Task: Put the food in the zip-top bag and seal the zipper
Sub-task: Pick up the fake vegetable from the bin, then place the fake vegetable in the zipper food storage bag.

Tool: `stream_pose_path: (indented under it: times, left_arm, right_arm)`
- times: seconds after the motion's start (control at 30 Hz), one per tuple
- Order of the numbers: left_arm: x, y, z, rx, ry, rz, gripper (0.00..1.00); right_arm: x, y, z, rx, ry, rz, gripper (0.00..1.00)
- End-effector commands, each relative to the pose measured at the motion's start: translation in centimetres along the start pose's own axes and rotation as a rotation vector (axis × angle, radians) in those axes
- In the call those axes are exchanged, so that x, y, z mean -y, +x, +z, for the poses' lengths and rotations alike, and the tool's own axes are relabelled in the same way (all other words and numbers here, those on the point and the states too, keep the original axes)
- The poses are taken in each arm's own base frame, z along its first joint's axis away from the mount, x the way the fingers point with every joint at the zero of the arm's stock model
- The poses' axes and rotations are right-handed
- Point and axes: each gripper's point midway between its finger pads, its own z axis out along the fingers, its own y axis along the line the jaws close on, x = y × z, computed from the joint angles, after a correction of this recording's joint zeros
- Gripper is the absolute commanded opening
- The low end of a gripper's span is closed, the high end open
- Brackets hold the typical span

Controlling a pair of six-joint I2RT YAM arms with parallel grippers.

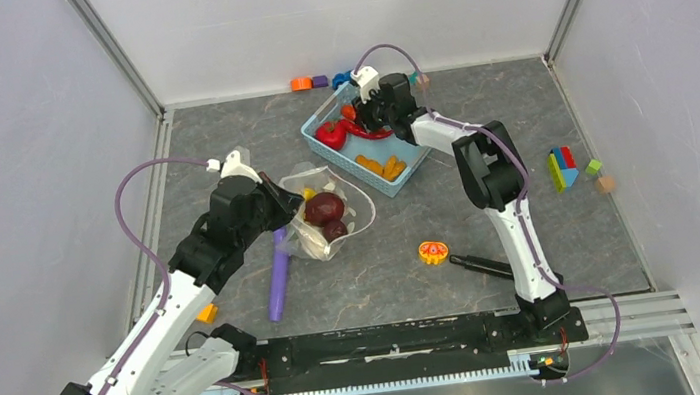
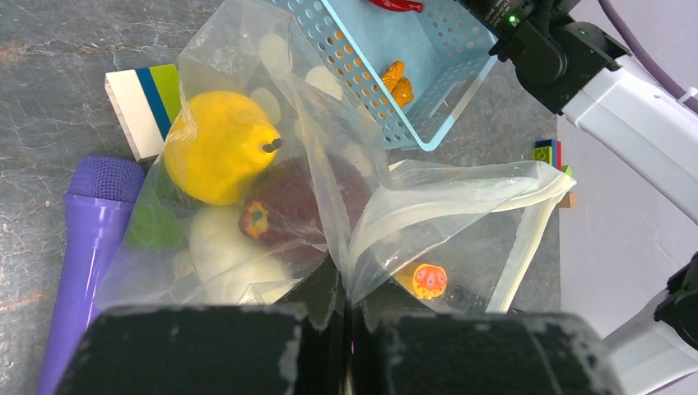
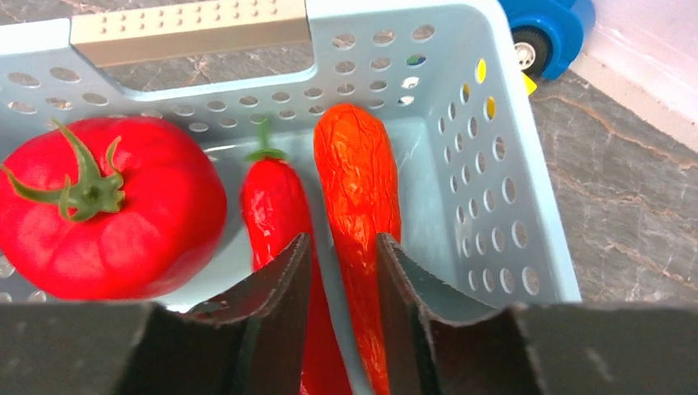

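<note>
My left gripper (image 1: 279, 206) (image 2: 350, 309) is shut on a fold of the clear zip-top bag (image 1: 327, 222) (image 2: 329, 164), left of the basket. Inside the bag lie a yellow pepper (image 2: 218, 148), a dark maroon ball (image 1: 323, 207) (image 2: 304, 202) and a long white vegetable (image 2: 226, 247). The zipper strip (image 2: 527, 239) hangs open at the bag's mouth. My right gripper (image 1: 371, 114) (image 3: 344, 259) is open, low inside the light-blue basket (image 1: 347, 163) (image 3: 494, 164). An orange carrot (image 3: 358, 181) lies between its fingers, apart from the left one. A red chili (image 3: 276, 206) and a red tomato (image 1: 330, 134) (image 3: 107, 206) lie to its left.
A long purple stick (image 1: 278, 277) (image 2: 86, 239) lies beside the bag. An orange-red toy slice (image 1: 432, 251) and a black handle (image 1: 480, 264) lie at front centre. Coloured blocks (image 1: 564, 169) sit at right, more (image 1: 312, 82) by the back wall. Small orange pieces (image 1: 382, 165) lie in the basket.
</note>
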Motion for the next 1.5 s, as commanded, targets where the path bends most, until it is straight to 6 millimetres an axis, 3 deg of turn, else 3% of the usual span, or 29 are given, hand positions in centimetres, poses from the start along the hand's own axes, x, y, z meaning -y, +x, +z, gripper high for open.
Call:
stream_pose_path:
  times: [0.0,0.13,0.23,0.5,0.57,0.7,0.73,0.8,0.97,1.13,1.3,1.47]
  left_arm:
    - [0.9,-1.3,-0.5,0.054,0.029,-0.034,0.02]
    - [0.9,-1.5,-0.6,0.06,0.031,-0.032,0.02]
    - [0.8,-1.4,-0.6,0.058,0.026,-0.028,0.02]
    - [0.6,-1.3,-0.5,0.054,0.016,-0.03,0.02]
    - [0.7,-1.4,-0.5,0.056,0.018,-0.029,0.02]
    - [0.9,-1.6,-0.4,0.056,0.019,-0.027,0.02]
    - [1.1,-1.7,-0.3,0.053,0.025,-0.024,0.02]
    - [1.3,-1.7,-0.1,0.054,0.032,-0.025,0.02]
    - [1.8,-1.6,0.5,0.049,0.05,-0.026,0.02]
    - [2.3,-1.6,1.5,0.04,0.059,-0.03,0.02]
    - [2.7,-1.6,2.4,0.029,0.064,-0.03,0.02]
    - [2.9,-1.5,2.8,0.028,0.074,-0.034,0.02]
  right_arm:
    - [0.0,0.7,-1.7,-0.053,0.019,0.0,0.38]
    - [-0.2,0.8,-2.7,-0.061,0.019,-0.016,0.36]
    - [0.2,1.9,-2.8,-0.095,0.034,-0.044,0.5]
    - [0.3,5.3,-2.5,-0.206,0.038,-0.036,0.55]
    - [0.1,5.5,-2.6,-0.209,0.035,-0.031,0.51]
    - [0.1,4.3,-3.4,-0.191,0.048,-0.014,0.26]
    - [-0.3,1.9,-4.6,-0.145,0.037,-0.002,0.2]
    - [-0.6,-1.4,-6.3,-0.073,0.035,0.003,0.17]
    - [-1.8,-7.5,-12.5,0.101,0.046,0.02,0.15]
    - [-4.6,-9.8,-19.3,0.252,-0.009,0.069,0.13]
    - [-10.9,-12.2,-26.6,0.466,-0.259,0.028,0.13]
    - [-16.7,-13.1,-31.8,0.616,-0.479,-0.037,0.15]
